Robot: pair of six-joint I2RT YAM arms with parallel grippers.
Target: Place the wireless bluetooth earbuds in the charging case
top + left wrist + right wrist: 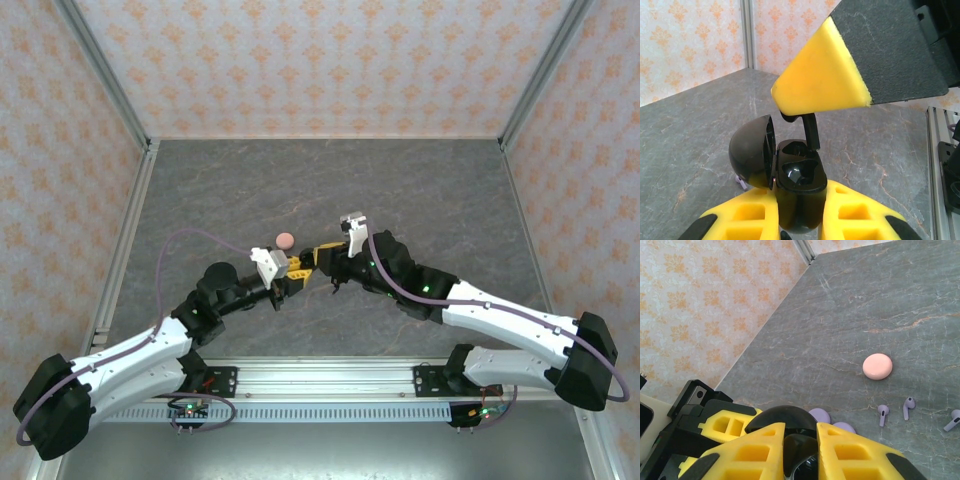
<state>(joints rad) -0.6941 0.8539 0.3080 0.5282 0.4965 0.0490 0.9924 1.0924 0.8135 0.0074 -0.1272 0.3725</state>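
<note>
1. Left pincer (800,220) is clenched on the black charging case (799,175), which is held upright with its lid (751,152) swung open to the left.
2. Right pincer (800,450) is clenched on a black earbud (812,131). The earbud hangs under one yellow finger (820,75), and its lower end reaches into the open case.
3. Both pincers are seen meeting mid-desk (420,190), just short of a pink disc (286,239).
4. Three lilac earbuds (882,414) (908,407) (954,420) lie loose on the desk, near the pink disc.
5. Two lilac discs (819,415) (842,427) lie just beyond the right pincer's fingers.
</note>
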